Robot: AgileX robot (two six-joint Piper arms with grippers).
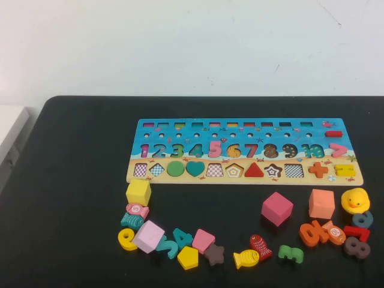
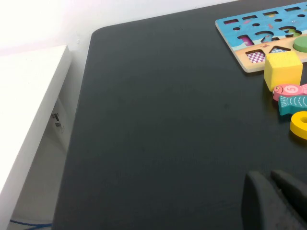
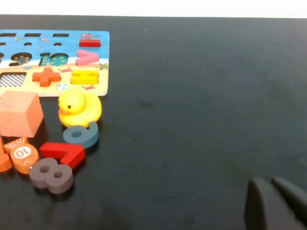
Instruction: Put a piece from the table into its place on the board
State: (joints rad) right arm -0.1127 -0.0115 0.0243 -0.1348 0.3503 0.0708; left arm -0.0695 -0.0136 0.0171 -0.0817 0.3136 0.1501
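Board point(image 1: 246, 150) sits mid-table, loose pieces point(image 1: 187, 258) along the near edge. Left gripper point(image 2: 276, 201) parked near-left, right gripper point(image 3: 278, 203) near-right; both fingers look closed, holding nothing. Best pick: yellow pentagon, approach from above, match its slot orientation.

A black matte desk point(image 1: 72, 240) with rounded far corners fills most of the scene. Behind it rises a plain white wall point(image 1: 192, 42), evenly lit. At the desk's left edge stands a white cabinet point(image 2: 29, 110), just beside it.
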